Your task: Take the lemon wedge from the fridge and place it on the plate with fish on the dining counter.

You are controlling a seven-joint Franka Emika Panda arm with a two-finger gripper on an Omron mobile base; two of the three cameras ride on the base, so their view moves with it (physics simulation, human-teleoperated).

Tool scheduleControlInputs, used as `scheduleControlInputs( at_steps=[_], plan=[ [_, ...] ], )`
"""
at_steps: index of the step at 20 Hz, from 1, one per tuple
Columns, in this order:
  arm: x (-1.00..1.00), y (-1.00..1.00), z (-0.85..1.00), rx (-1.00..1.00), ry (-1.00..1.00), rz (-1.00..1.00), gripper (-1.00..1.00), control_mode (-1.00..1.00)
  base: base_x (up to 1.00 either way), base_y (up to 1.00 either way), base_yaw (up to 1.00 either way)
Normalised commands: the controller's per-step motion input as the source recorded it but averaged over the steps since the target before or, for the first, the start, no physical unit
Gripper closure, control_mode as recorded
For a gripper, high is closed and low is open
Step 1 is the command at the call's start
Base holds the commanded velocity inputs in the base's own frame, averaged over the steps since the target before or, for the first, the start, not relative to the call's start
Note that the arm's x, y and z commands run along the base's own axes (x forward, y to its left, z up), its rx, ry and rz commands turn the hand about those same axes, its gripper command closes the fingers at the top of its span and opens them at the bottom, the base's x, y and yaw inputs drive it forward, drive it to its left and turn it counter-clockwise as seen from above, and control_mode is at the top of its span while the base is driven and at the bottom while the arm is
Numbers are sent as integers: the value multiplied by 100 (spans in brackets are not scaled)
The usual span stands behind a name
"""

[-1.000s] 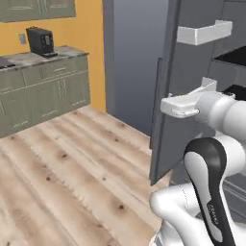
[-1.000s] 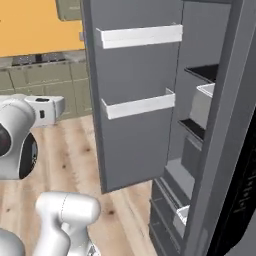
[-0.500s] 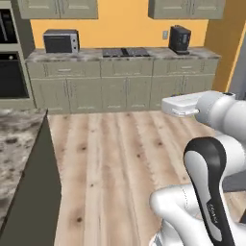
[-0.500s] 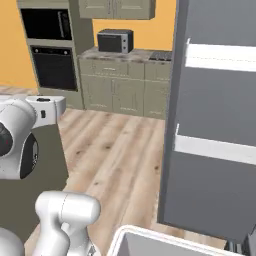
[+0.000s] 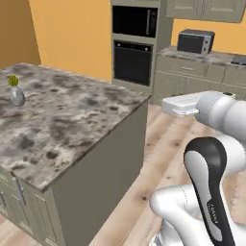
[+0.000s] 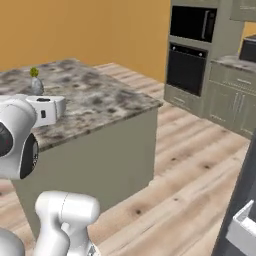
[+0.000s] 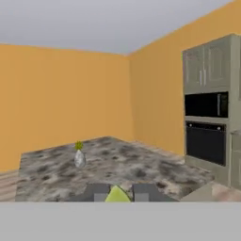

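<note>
In the hand view my gripper (image 7: 120,193) is shut on the lemon wedge (image 7: 116,196), a small yellow-green piece held between the two dark fingertips (image 7: 97,192). Ahead and below lies the dining counter (image 7: 122,167) with its mottled stone top, which also shows at the left in the left base view (image 5: 72,120) and the right base view (image 6: 100,100). The plate and the fish are out of view. An edge of the fridge (image 6: 245,190) with a white door bin (image 6: 244,227) stands at the lower right of the right base view.
A small grey vase with a yellow-green bloom (image 5: 16,94) (image 6: 35,83) (image 7: 79,156) stands on the counter. A black wall oven (image 5: 133,54) and a microwave (image 5: 194,42) on grey cabinets line the orange wall. Wooden floor (image 6: 195,165) runs between counter and cabinets.
The whole picture has swung from the open fridge, past the kitchen cabinets, to the dining counter: the camera has moved. The lemon wedge stays held in the gripper.
</note>
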Motion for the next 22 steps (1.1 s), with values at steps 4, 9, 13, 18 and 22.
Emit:
scheduleControlInputs(
  at_steps=[4, 9, 13, 18, 22],
  plan=[
    [0, 0, 0, 0, 0, 0, 100, 100, -23, 88, 65],
    [0, 0, 0, 0, 0, 0, 100, 100, -7, 100, 24],
    [0, 0, 0, 0, 0, 0, 100, 100, -31, 91, 63],
    [0, 0, 0, 0, 0, 0, 100, 100, -25, 64, 82],
    [0, 0, 0, 0, 0, 0, 100, 100, 4, 61, 68]
  ],
)
